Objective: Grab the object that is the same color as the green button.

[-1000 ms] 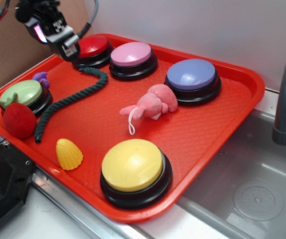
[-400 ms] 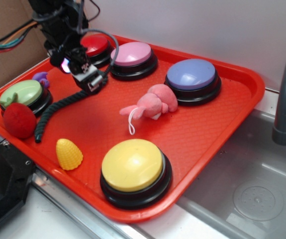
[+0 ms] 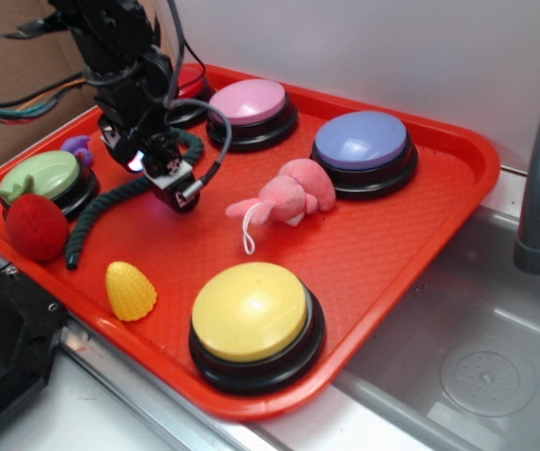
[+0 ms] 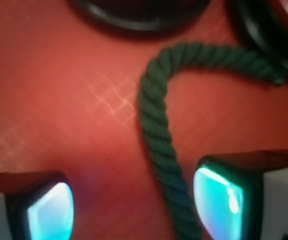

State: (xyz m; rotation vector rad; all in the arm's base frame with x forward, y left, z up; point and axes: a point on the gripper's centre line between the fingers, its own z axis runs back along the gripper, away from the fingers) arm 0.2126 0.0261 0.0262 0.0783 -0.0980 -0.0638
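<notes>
The dark green twisted rope (image 3: 100, 209) lies wavy on the red tray (image 3: 363, 254), running from near the red button down to the red strawberry. The pale green button (image 3: 42, 177) sits at the tray's left edge. My gripper (image 3: 177, 193) is low over the rope's middle, jaws open. In the wrist view the rope (image 4: 159, 145) passes between my fingertips (image 4: 219, 205), close to the right one, and nothing is gripped. The gripper's midpoint in the wrist view (image 4: 133, 207) is over bare tray.
On the tray: a pink button (image 3: 249, 105), a purple button (image 3: 362, 146), a yellow button (image 3: 251, 315), a red button (image 3: 187, 83) partly hidden by the arm, a pink plush (image 3: 288, 197), a yellow corn toy (image 3: 130, 291), a red fuzzy strawberry (image 3: 37, 225). A sink (image 3: 476, 366) lies to the right.
My gripper has come down and forward from above the red button to just over the rope's middle. The rope has not moved.
</notes>
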